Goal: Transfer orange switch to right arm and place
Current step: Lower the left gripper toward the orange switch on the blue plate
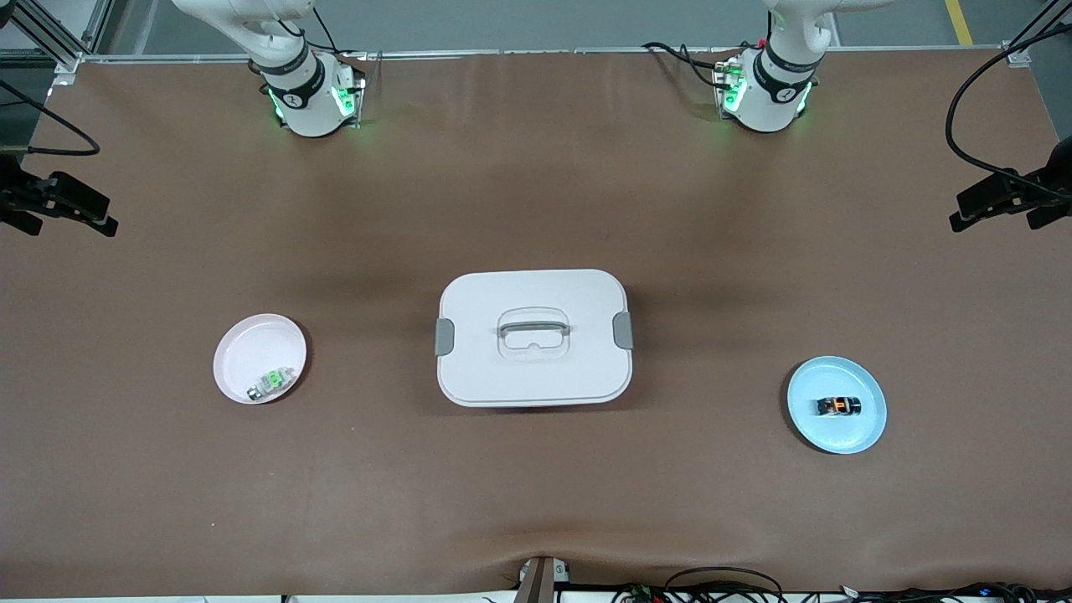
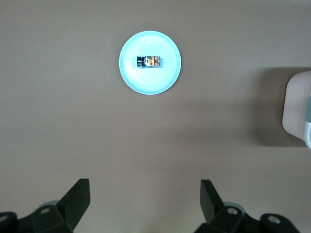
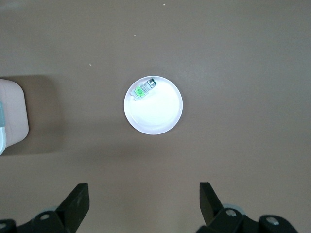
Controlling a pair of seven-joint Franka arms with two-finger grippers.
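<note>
The orange switch (image 1: 839, 406) (image 2: 149, 61), a tiny black-and-silver part with an orange middle, lies on a light blue plate (image 1: 867, 427) (image 2: 165, 80) toward the left arm's end of the table. My left gripper (image 2: 145, 194) hangs high over the bare mat, open and empty, apart from that plate. My right gripper (image 3: 144, 196) is also open and empty, high over the mat near a pale pink plate (image 1: 247, 347) (image 3: 158, 116). Both hands show in the front view; so do the arms' bases.
A tiny clear part with a green middle (image 1: 272, 382) (image 3: 144, 89) lies in the pink plate. A white lidded box (image 1: 533, 337) with grey latches and a handle sits mid-table between the plates. My black grippers hang at both table ends.
</note>
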